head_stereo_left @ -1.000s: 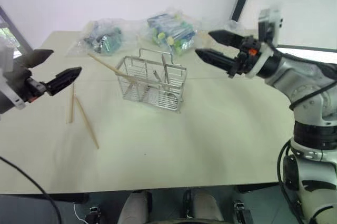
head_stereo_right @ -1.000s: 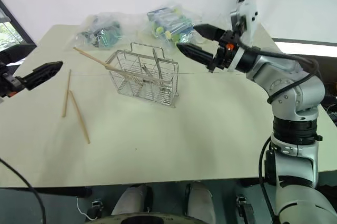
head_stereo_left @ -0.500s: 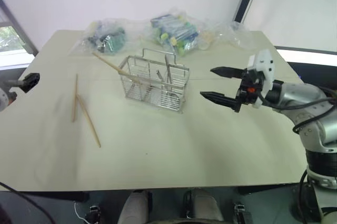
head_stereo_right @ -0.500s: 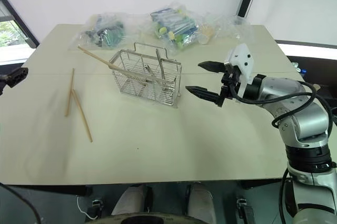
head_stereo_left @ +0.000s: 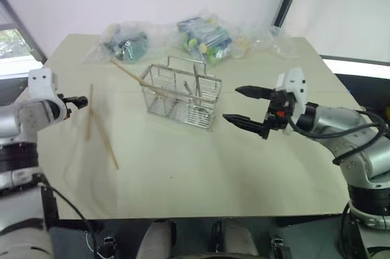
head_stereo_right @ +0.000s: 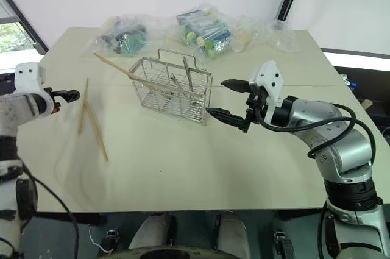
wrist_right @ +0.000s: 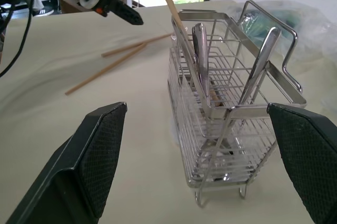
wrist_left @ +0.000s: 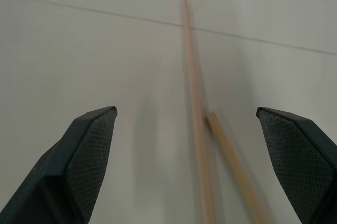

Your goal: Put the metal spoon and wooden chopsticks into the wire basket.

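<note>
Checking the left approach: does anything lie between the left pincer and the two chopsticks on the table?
Nothing visible does. The open left pincer faces the two chopsticks across bare table.

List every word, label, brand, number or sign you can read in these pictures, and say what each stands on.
No text can be read.
Plastic bags: coloured packaging inside, any print too small and blurred to read.
Wire basket, metal spoon, wooden chopsticks, table: no markings.
Left gripper, right gripper: no lettering visible.
</note>
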Motion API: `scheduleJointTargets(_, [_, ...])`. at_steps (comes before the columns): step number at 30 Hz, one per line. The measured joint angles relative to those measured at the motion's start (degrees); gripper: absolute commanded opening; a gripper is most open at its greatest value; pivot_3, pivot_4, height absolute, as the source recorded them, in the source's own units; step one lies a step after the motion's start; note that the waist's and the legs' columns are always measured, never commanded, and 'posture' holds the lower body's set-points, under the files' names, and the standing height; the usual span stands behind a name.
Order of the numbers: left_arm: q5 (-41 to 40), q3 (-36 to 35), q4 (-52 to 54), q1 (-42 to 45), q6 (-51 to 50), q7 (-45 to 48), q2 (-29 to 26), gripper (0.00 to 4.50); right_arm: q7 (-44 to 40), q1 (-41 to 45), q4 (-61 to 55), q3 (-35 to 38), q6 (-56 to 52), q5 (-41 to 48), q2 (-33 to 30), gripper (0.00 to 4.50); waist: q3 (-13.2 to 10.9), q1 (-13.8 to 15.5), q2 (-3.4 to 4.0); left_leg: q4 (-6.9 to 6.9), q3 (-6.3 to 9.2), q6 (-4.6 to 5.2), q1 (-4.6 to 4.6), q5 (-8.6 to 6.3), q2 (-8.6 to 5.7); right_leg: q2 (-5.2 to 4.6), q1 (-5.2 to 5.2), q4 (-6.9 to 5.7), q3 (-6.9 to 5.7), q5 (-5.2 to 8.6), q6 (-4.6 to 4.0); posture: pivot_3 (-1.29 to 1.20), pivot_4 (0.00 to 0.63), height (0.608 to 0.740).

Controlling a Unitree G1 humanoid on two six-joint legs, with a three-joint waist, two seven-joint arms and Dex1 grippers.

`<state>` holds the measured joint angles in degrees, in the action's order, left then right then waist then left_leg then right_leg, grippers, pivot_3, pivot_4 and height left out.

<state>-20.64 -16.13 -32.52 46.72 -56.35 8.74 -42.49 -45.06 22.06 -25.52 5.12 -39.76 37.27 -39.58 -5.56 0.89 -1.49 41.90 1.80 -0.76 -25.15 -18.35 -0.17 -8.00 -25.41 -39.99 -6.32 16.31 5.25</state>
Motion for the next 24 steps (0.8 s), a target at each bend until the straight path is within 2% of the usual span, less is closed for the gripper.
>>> scheduleJointTargets(5, [4.9,2.0,-19.7,10.2,9.8,0.7,2.5,4.5,2.1,-1.3,-1.3,0.2,-1.0,0.2,0.4,4.39,0.1,-0.2,-0.15,0.0,-0.13,0.0,-0.06,0.0,-0.12,-0.09,0.01,0.0,-0.05,-0.02,0.06,0.0,0.15,0.633])
scheduleJointTargets(10, [8.3,3.8,-32.3,13.0,15.2,2.2,4.8,4.5,2.1,-2.6,-2.6,1.5,-1.3,1.7,-0.3,4.39,0.1,-0.5,-0.21,0.0,-0.22,0.01,-0.08,0.0,-0.11,-0.13,-0.04,0.01,-0.09,-0.01,0.11,0.0,0.15,0.633])
scheduleJointTargets(16, [10.6,3.9,-38.4,14.8,19.7,1.6,4.9,4.5,3.2,-2.9,-3.5,3.7,-2.0,3.0,-1.2,4.39,0.1,-0.2,-0.27,-0.01,-0.16,0.0,0.01,0.0,-0.07,-0.27,-0.01,-0.08,-0.2,-0.01,0.12,0.0,0.15,0.633])
scheduleJointTargets(24, [11.6,3.7,-40.2,15.3,21.8,1.4,4.8,4.5,5.5,-4.4,-5.3,4.6,-2.6,4.4,-1.2,4.39,0.1,-0.2,-0.3,-0.01,-0.18,0.0,0.01,0.0,-0.14,-0.46,0.02,-0.12,-0.28,-0.02,0.14,0.0,0.15,0.633])
